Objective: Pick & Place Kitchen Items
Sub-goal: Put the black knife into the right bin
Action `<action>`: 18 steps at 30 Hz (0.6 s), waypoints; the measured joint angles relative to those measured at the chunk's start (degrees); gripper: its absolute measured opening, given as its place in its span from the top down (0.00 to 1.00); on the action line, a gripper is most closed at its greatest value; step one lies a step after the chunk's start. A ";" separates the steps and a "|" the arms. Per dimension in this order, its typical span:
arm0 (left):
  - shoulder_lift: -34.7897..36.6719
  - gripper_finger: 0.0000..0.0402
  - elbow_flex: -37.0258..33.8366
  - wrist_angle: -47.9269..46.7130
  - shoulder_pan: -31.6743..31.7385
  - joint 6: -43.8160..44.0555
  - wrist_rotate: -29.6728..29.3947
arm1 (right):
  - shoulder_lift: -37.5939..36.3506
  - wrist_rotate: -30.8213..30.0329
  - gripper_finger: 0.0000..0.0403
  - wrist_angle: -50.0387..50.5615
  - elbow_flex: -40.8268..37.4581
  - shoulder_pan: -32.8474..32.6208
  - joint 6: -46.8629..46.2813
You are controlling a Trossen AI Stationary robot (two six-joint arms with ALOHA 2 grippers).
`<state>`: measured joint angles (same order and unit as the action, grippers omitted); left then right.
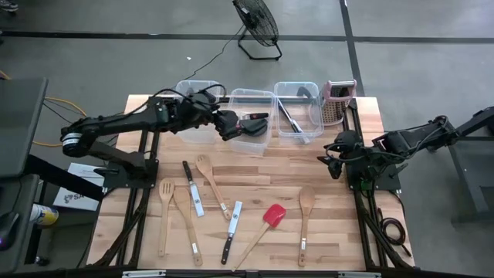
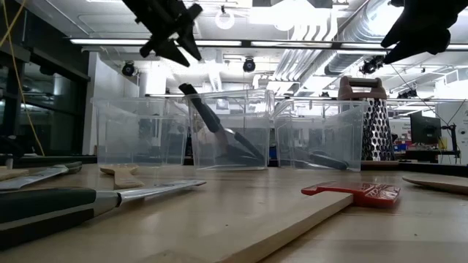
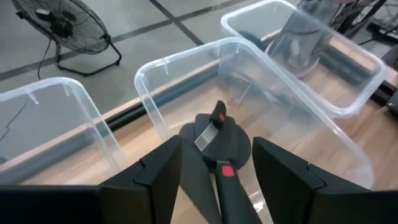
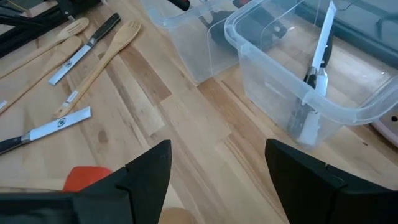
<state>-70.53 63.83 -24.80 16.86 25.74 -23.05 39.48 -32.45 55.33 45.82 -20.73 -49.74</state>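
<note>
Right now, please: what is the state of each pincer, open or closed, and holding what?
Left pincer: open, holding nothing, above the black turner in the middle bin.
Right pincer: open, empty, over the table.

Desk (image 1: 262,174): pale wood planks. Bins (image 1: 253,99): clear plastic. Turner (image 3: 217,140) in middle bin: black, red tab. Spatula (image 1: 273,214): red head. Knives (image 1: 228,244): black handles. Grater (image 1: 335,110): metal.

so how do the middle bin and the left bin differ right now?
The middle bin holds a black turner leaning against its wall; the left bin looks empty. The left pincer, open, hovers over the middle bin's edge, not the left bin. Both are clear plastic, in one row at the table's far edge.
</note>
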 joint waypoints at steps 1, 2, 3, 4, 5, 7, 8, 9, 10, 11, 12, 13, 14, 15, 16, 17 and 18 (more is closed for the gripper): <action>0.66 0.52 0.01 -0.25 0.00 0.00 0.01 | 0.00 0.15 0.38 -0.02 0.00 0.00 -0.02; 1.32 0.52 0.02 -0.70 0.00 0.00 0.13 | 0.00 0.41 0.38 -0.04 0.00 0.00 -0.14; 1.88 0.52 0.02 -1.49 0.00 0.02 0.29 | 0.00 0.80 0.38 -0.06 0.00 0.00 -0.33; 2.39 0.52 0.02 -1.88 0.00 0.02 0.53 | 0.00 1.16 0.38 -0.06 0.00 0.00 -0.86; 2.92 0.52 0.02 -2.10 0.00 0.02 1.26 | 0.00 1.53 0.38 -0.04 0.00 0.00 -1.48; 3.89 0.52 0.02 -3.25 0.00 0.03 2.57 | 0.00 2.87 0.38 -0.06 0.00 0.00 -3.05; 4.37 0.52 0.02 -3.20 0.00 0.04 3.59 | 0.00 3.56 0.38 -0.06 0.00 0.00 -4.17; 4.81 0.52 0.02 -3.57 0.00 0.04 4.60 | 0.00 4.40 0.38 -0.06 0.00 0.00 -5.39; 4.94 0.52 0.02 -3.88 -0.02 0.00 5.36 | 0.00 5.02 0.38 -0.06 0.00 0.00 -6.62; 4.97 0.52 0.04 -3.85 -0.02 -0.15 6.34 | 0.00 5.76 0.38 -0.06 0.00 0.00 -7.76; 5.09 0.52 0.04 -4.01 -0.02 -0.33 7.38 | 0.01 6.28 0.38 -0.07 0.00 -0.02 -8.68; 5.25 0.52 0.04 -4.60 -0.02 -0.60 8.25 | 0.02 6.78 0.38 -0.08 0.00 0.00 -9.27; 5.43 0.52 0.04 -4.84 -0.02 -0.84 9.19 | 0.00 7.27 0.38 -0.04 0.00 0.00 -9.88; 5.52 0.52 0.06 -4.71 -0.04 -0.92 9.70 | 0.00 7.51 0.38 0.01 0.00 0.00 -10.50; 5.56 0.52 0.13 -4.98 -0.02 -0.90 10.76 | 0.02 7.57 0.38 0.10 0.00 0.00 -10.99; 5.54 0.52 0.13 -5.82 -0.02 -0.72 12.13 | 0.01 7.60 0.38 0.15 0.00 -0.02 -11.56; 5.48 0.52 0.12 -7.08 0.00 0.08 13.51 | 0.00 7.59 0.38 0.12 0.00 0.00 -11.84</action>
<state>-65.05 63.95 -31.88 16.86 25.82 -9.54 39.48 -24.86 55.44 45.82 -20.73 -61.58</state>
